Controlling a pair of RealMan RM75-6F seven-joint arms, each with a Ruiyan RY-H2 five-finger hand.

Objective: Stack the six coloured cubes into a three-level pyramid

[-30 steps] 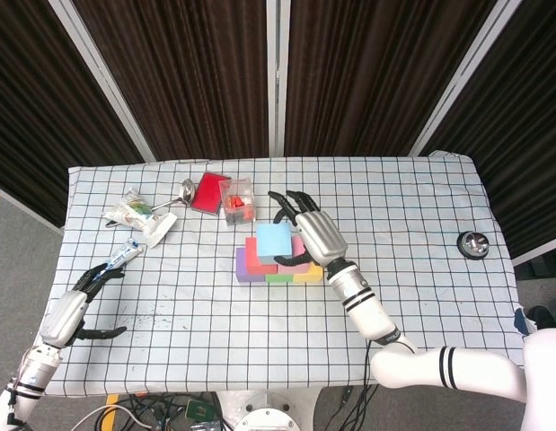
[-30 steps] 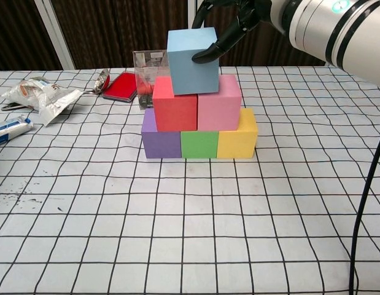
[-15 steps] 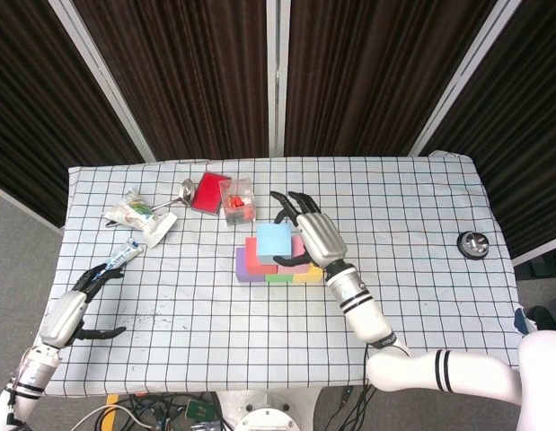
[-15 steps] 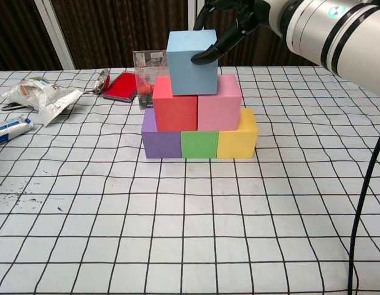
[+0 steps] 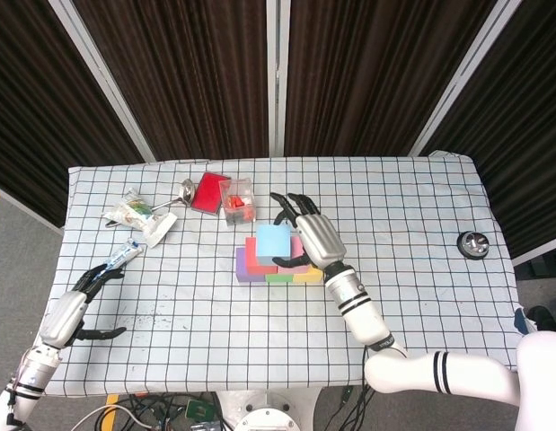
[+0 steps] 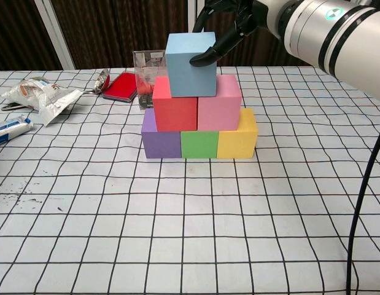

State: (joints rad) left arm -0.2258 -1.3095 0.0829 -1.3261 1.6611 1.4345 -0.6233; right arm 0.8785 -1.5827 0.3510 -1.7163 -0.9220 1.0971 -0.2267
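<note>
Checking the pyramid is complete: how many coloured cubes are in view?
6. Bottom row: purple cube, green cube, yellow cube. Middle: red cube, pink cube. Top: blue cube.

Both hands, left (image 5: pixel 66 314) and right (image 5: pixel 315 235), have silver backs and black fingers (image 6: pixel 205 56); white arms carry black bands.

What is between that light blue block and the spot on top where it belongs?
Nothing visible. The light blue cube already sits on the red cube and pink cube, with the right hand touching its side.
</note>
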